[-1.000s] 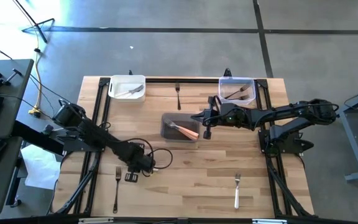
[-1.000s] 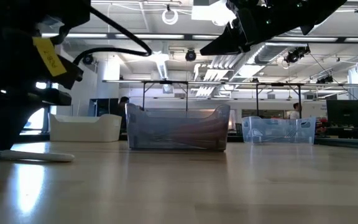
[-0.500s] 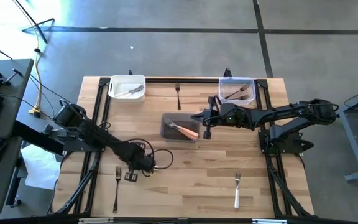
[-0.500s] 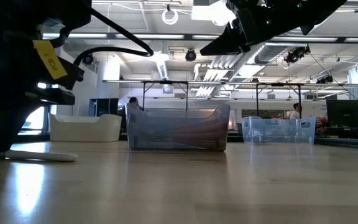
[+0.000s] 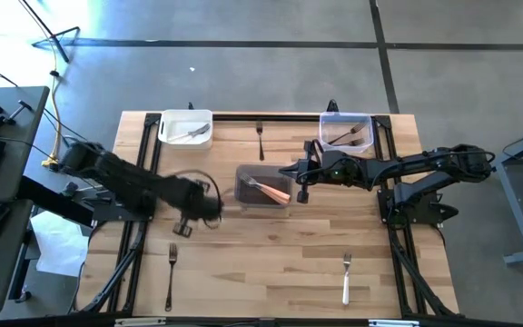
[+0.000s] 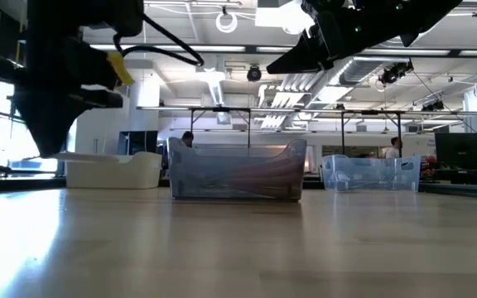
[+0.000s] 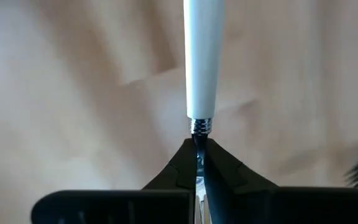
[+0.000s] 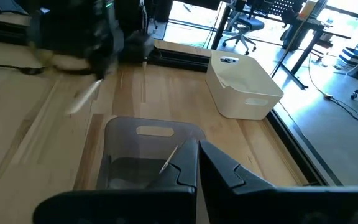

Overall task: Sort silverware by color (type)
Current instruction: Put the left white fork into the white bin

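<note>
My left tool (image 7: 199, 163) clamped on white-handled fork (image 7: 202, 59) above table (image 5: 271, 245); right tool (image 5: 300, 189) closed beside grey tub (image 5: 243, 179).

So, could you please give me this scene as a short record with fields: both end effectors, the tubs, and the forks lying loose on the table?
left end effector: shut on held white fork, at its metal neck
right end effector: shut, beside grey tub
grey tub: orange fork inside
white tub: light fork inside
clear tub: dark forks inside
loose: near dark fork; far dark fork; loose white fork
</note>
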You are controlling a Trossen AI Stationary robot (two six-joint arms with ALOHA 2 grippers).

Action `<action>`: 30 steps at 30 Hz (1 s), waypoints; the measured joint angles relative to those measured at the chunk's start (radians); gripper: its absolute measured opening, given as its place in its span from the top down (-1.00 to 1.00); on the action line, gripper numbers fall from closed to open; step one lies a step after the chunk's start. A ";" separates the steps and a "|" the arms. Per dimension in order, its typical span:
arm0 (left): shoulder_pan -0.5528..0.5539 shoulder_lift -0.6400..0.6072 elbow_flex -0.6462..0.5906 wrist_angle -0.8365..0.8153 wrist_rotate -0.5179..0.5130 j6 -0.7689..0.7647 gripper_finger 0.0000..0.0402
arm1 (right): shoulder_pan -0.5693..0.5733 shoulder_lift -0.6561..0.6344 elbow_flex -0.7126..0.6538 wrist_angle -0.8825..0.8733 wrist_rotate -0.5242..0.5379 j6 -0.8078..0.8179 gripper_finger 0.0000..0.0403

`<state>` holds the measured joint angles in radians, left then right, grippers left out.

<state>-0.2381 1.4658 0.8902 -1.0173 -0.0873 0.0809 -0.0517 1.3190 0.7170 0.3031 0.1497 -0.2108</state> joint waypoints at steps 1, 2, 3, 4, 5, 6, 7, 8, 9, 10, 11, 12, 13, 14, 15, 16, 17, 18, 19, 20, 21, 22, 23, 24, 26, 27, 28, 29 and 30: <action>0.031 -0.024 0.000 -0.027 -0.020 0.032 1.00 | 0.000 0.000 0.000 0.000 0.000 0.000 1.00; 0.065 -0.049 0.000 -0.053 -0.034 0.069 1.00 | 0.000 0.000 0.000 0.000 0.000 0.000 1.00; 0.100 -0.074 0.000 -0.069 -0.044 0.110 1.00 | 0.000 0.000 0.000 0.000 0.000 0.000 1.00; 0.137 -0.100 0.000 -0.080 -0.060 0.153 1.00 | 0.000 0.000 0.000 0.000 0.000 0.000 1.00; 0.176 -0.124 0.000 -0.093 -0.086 0.192 1.00 | 0.000 0.000 0.000 0.000 0.000 0.000 1.00; 0.217 -0.145 0.001 -0.107 -0.109 0.226 1.00 | 0.000 0.000 0.000 -0.002 0.000 0.000 1.00; 0.260 -0.164 0.001 -0.120 -0.128 0.262 1.00 | 0.000 0.000 0.000 -0.005 0.000 0.000 1.00; 0.305 -0.180 0.001 -0.133 -0.145 0.298 1.00 | 0.000 0.000 0.000 -0.006 0.000 0.000 1.00; 0.346 -0.193 0.002 -0.140 -0.162 0.330 1.00 | 0.000 0.000 0.000 -0.006 0.000 0.000 1.00; 0.388 -0.200 0.008 -0.149 -0.182 0.363 1.00 | 0.000 0.000 0.000 -0.007 0.000 0.000 1.00; 0.430 -0.205 0.015 -0.153 -0.201 0.396 1.00 | 0.000 0.000 0.000 -0.007 0.000 0.000 1.00; 0.469 -0.208 0.026 -0.156 -0.219 0.435 1.00 | 0.000 0.000 0.000 -0.007 0.000 -0.002 1.00; 0.505 -0.208 0.039 -0.157 -0.236 0.475 1.00 | 0.000 0.000 0.000 -0.007 0.000 -0.007 1.00; 0.547 -0.208 0.055 -0.153 -0.253 0.518 1.00 | 0.000 0.000 0.000 -0.007 0.000 -0.009 1.00; 0.588 -0.208 0.072 -0.147 -0.268 0.564 1.00 | 0.000 0.000 0.000 -0.007 0.000 -0.013 1.00; 0.626 -0.205 0.090 -0.143 -0.283 0.613 1.00 | 0.000 0.000 0.000 -0.007 0.000 -0.017 1.00; 0.665 -0.201 0.110 -0.137 -0.297 0.660 1.00 | 0.000 0.000 0.000 -0.007 0.000 -0.021 1.00; 0.707 -0.196 0.130 -0.130 -0.309 0.705 1.00 | 0.000 0.000 0.000 -0.006 0.000 -0.027 1.00; 0.749 -0.192 0.149 -0.123 -0.320 0.755 1.00 | 0.000 0.000 0.000 -0.006 0.000 -0.033 1.00; 0.790 -0.188 0.166 -0.118 -0.329 0.805 1.00 | 0.000 0.000 0.000 -0.005 0.000 -0.036 1.00; 0.829 -0.180 0.182 -0.109 -0.340 0.861 1.00 | 0.000 0.000 0.000 -0.001 0.000 -0.040 1.00; 0.865 -0.171 0.194 -0.093 -0.349 0.918 1.00 | 0.000 0.000 0.000 0.002 0.000 -0.044 1.00; 0.898 -0.161 0.202 -0.071 -0.359 0.973 1.00 | 0.000 0.000 0.000 0.005 0.000 -0.052 1.00; 0.929 -0.148 0.211 -0.051 -0.364 1.024 1.00 | 0.000 0.000 0.000 0.008 0.000 -0.057 1.00; 0.981 -0.115 0.218 0.004 -0.373 1.088 1.00 | 0.000 0.000 0.000 0.008 0.000 -0.060 1.00; 1.001 -0.094 0.221 0.028 -0.395 1.074 1.00 | -0.001 0.000 0.000 0.008 0.000 -0.060 1.00; 1.013 -0.067 0.231 0.027 -0.419 1.054 1.00 | -0.001 0.000 0.000 0.008 0.000 -0.062 1.00; 1.015 -0.045 0.238 0.008 -0.438 1.038 1.00 | -0.002 0.000 0.000 0.009 0.000 -0.066 1.00; 1.015 -0.026 0.245 -0.025 -0.445 1.025 1.00 | -0.003 0.000 0.000 0.009 -0.003 -0.069 1.00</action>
<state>0.7767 1.4402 1.1352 -1.0427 -0.5327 1.1059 -0.0548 1.3186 0.7170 0.3122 0.1470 -0.2799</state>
